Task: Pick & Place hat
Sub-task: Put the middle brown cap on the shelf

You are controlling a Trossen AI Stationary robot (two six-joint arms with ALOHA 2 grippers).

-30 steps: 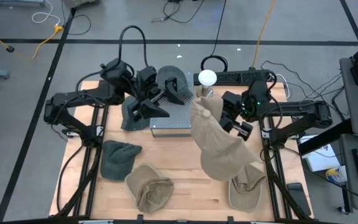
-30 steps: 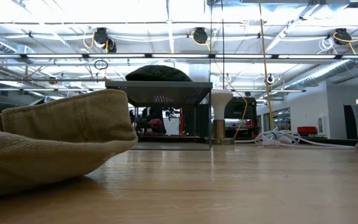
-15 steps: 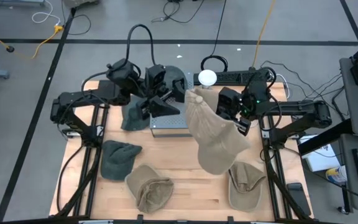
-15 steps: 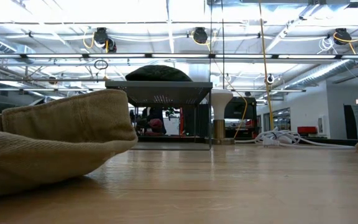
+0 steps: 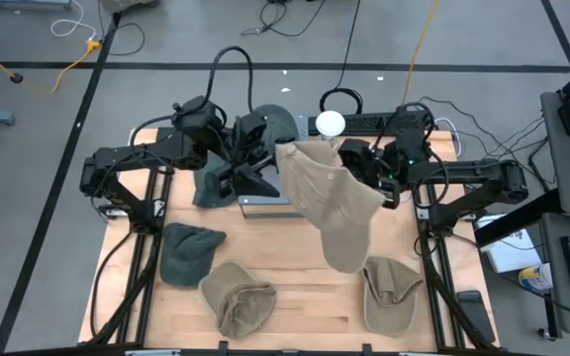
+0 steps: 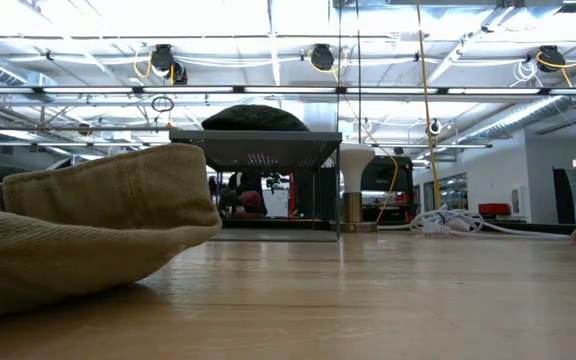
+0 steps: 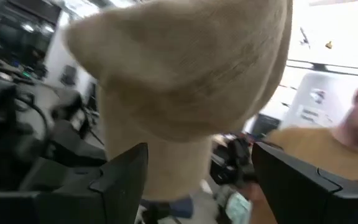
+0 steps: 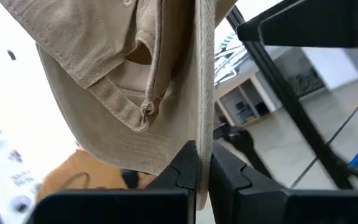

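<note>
A tan hat [image 5: 330, 203] hangs in the air over the middle of the table, with my right gripper [image 5: 352, 170] shut on it. My left gripper [image 5: 263, 174] stands open just left of the hat. In the left wrist view the hat's crown [image 7: 185, 74] fills the space ahead of and between the fingers [image 7: 120, 180]. Under the hat stands a metal stand [image 5: 265, 198] with a dark green hat [image 5: 270, 124] on top. A white round-topped post [image 5: 330, 123] stands behind it. My right gripper pinches the tan hat's brim [image 8: 204, 99] between its two shut fingers [image 8: 185, 168]; the brim shows edge-on, running straight out from between them. The hat is lifted clear of the table, its brim hanging toward the near edge. Whether my left gripper touches the hat, I cannot tell.
More hats lie on the table: a dark green one [image 5: 191, 252] near left, a tan one [image 5: 237, 297] at the front, another tan one [image 5: 392, 292] near right, a dark one [image 5: 206, 183] beside the stand. A person [image 7: 328, 149] shows beyond the table.
My right gripper has rolled at the wrist without shifting its place. The tan hat has swung with it toward the table's left, from trailing toward the near right corner to hanging nearer the middle, its upper part now close to my left gripper.
</note>
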